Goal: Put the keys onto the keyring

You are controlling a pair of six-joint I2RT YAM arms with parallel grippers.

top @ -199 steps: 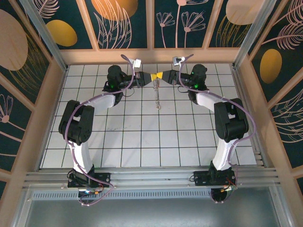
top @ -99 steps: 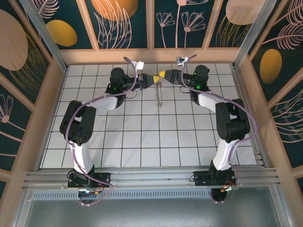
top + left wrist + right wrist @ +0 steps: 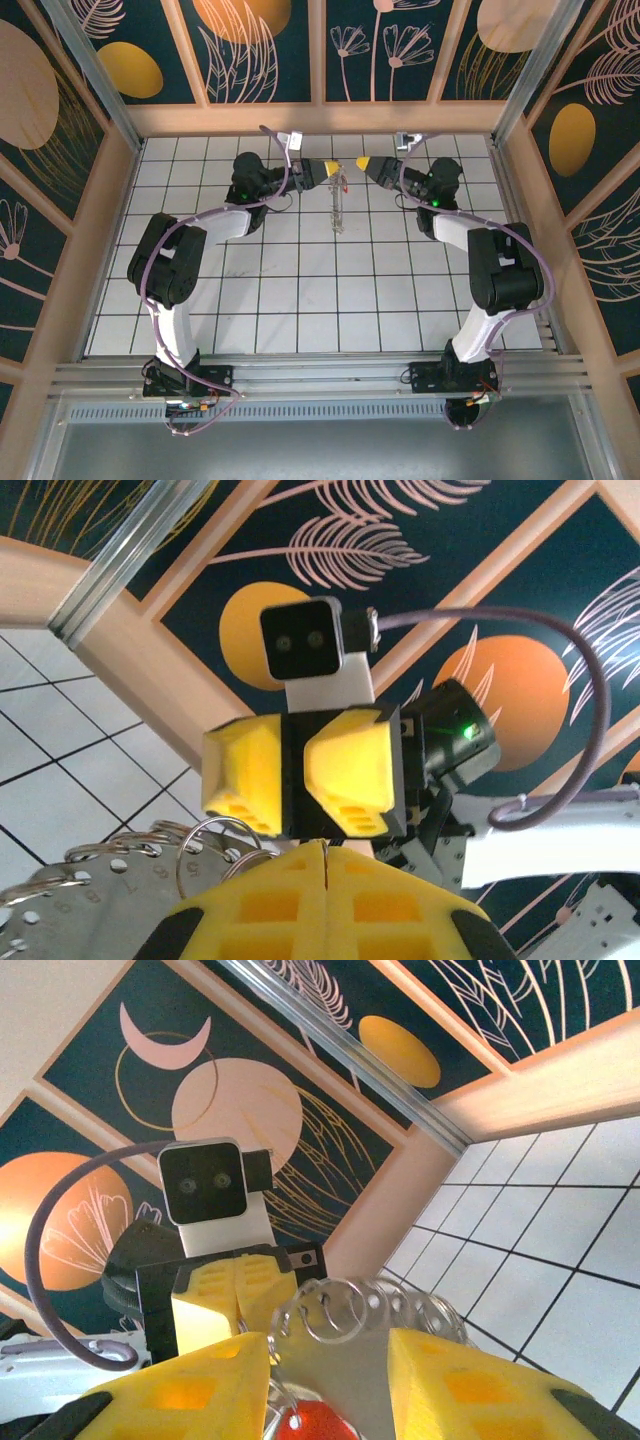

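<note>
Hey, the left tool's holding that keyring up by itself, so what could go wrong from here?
1. The left tool alone pinches the floppy keyring, which hangs from it; a slip would drop it.
2. The red key hangs at the keyring, just clear of the fingers of the open right tool, so a careless move might snag it. Whether the key is fully threaded cannot be told.

The tabletop [image 3: 300, 300] is laid in white square tiles with dark grout lines. A light wooden frame [image 3: 320, 118] borders it and carries dark blue panels [image 3: 400, 75] painted with orange discs [image 3: 130, 68] and pale leaf outlines. A grey metal rail [image 3: 320, 378] runs along the near edge.
</note>
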